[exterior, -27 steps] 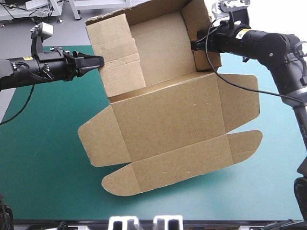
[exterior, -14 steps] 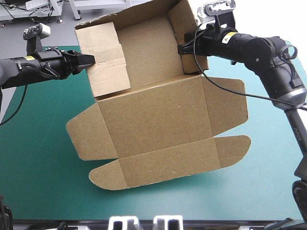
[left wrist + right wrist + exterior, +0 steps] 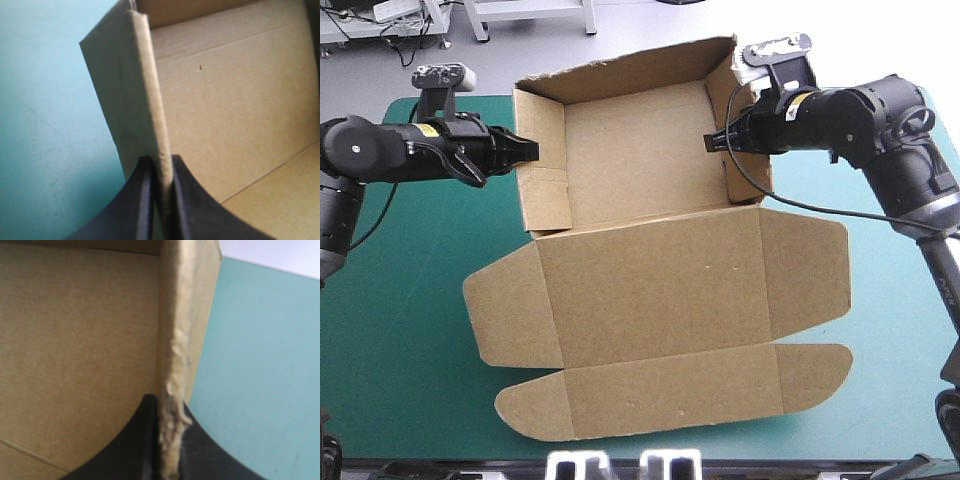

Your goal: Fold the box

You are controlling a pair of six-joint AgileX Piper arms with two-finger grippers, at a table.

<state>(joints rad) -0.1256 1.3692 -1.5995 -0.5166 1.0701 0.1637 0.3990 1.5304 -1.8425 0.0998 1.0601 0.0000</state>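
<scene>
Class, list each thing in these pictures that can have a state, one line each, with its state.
box: open tray, walls raised, lid lying flat.
left gripper: jaws shut on the box's left wall.
right gripper: jaws shut on the box's right wall.

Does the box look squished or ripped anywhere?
Yes, a little. On the box, the right wall has a crumpled, frayed edge where the right gripper pinches it. The left wall, held by the left gripper, looks smooth.
</scene>
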